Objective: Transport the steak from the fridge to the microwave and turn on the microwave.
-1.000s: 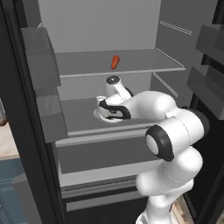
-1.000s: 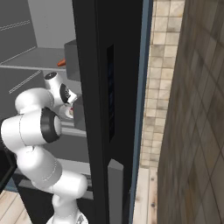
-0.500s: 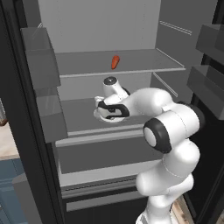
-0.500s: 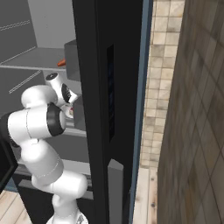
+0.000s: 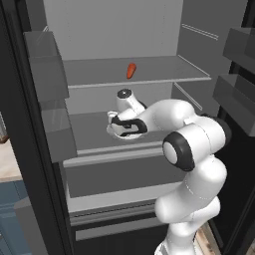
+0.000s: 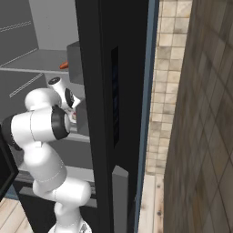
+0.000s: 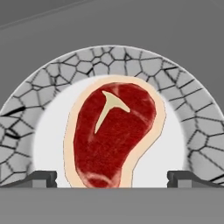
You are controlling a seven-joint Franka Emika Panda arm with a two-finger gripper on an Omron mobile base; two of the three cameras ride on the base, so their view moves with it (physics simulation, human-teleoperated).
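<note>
Dark finger tips of the gripper (image 7: pixel 112 178) stood wide apart at the bottom of the hand view, one at seven o'clock and one at five o'clock, with the steak (image 7: pixel 113 136) lying between them and neither tip touching it. Red meat with a pale tan rim and a white Y-shaped streak rested on the white middle of a plate (image 7: pixel 65 72) whose rim carried a grey cracked-stone pattern. From the left base view the gripper (image 5: pixel 127 128) hung low over that plate (image 5: pixel 113 131) on the middle shelf of the fridge (image 5: pixel 124 35), the white arm reaching in from four o'clock. An orange-red carrot-like item (image 5: pixel 131 70) lay on the shelf above, at twelve o'clock from the hand.
</note>
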